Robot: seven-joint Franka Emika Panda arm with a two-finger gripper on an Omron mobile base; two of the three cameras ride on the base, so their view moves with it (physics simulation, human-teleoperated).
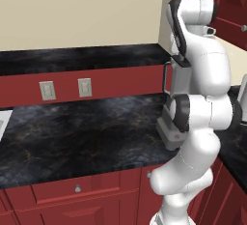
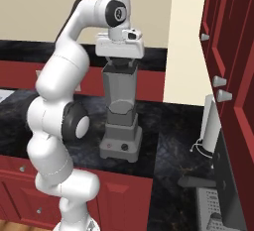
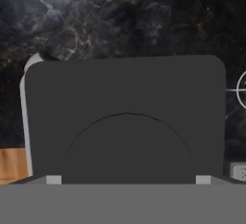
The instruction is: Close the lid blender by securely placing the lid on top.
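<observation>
One flat square dark lid sat atop the grey tapered blender jar | gripper directly above, grip state indiscernible | lid judged light, rigid; hold by raised centre.

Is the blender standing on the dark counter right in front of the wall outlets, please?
No, the blender stands on the dark counter near the cream wall corner, well to the right of the two outlets.

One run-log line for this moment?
phase: lid placement | claw: over blender jar mouth | lid: under claw, on or just above jar | grip: unclear
</observation>
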